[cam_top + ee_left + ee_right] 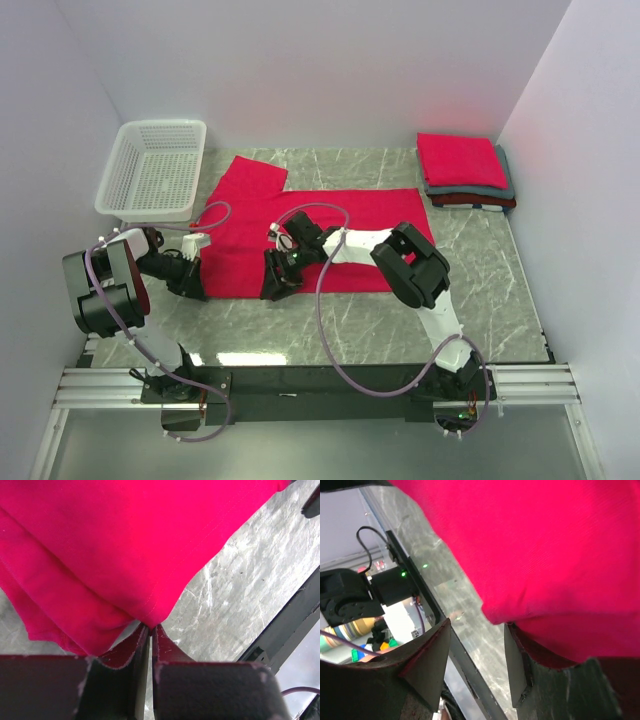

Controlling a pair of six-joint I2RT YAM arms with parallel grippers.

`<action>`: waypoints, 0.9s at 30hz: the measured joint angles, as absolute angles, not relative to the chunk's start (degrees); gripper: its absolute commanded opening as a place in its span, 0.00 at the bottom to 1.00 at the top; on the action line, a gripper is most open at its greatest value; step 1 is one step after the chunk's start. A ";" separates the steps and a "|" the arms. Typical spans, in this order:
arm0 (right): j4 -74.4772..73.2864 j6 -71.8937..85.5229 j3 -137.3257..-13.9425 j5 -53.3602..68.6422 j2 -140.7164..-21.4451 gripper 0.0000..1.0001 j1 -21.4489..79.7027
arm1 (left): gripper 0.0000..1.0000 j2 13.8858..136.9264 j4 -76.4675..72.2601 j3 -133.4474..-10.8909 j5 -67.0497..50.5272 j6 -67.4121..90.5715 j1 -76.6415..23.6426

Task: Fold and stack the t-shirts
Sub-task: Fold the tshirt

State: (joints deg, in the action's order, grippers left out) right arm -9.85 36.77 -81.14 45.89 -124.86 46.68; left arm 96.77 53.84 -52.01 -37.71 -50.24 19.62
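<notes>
Now | left hand (151,628) pinches red t-shirt (372,206) hem | right hand (476,632) agape at edge

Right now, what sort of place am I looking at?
Probably a robot test booth: plain white walls box in a marble-look table, two arms are bolted at its near edge, and a red shirt, a folded stack and a basket are laid out.

- No text, label, brand, number or sign is readable in any of the three views, on cloth, basket or arms.
</notes>
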 measured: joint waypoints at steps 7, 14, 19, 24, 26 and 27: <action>-9.89 37.67 -82.17 46.00 -126.10 0.43 46.76 | 0.11 96.90 53.87 -52.03 -37.71 -50.24 19.62; -10.11 37.93 -82.28 45.69 -126.85 0.13 46.78 | 0.03 96.92 54.76 -52.77 -37.71 -50.28 19.62; -10.11 37.87 -82.74 45.74 -126.85 0.00 46.78 | 0.01 96.92 56.99 -54.70 -37.89 -50.35 19.59; -10.07 37.65 -83.57 45.78 -126.69 0.00 46.46 | 0.01 96.90 59.66 -58.13 -38.68 -50.39 19.55; -10.09 37.58 -84.27 45.95 -126.67 0.00 46.24 | 0.01 96.90 60.16 -59.75 -39.20 -50.24 19.55; -10.09 37.54 -84.84 46.06 -126.67 0.00 46.02 | 0.01 96.95 60.49 -60.80 -39.40 -50.13 19.49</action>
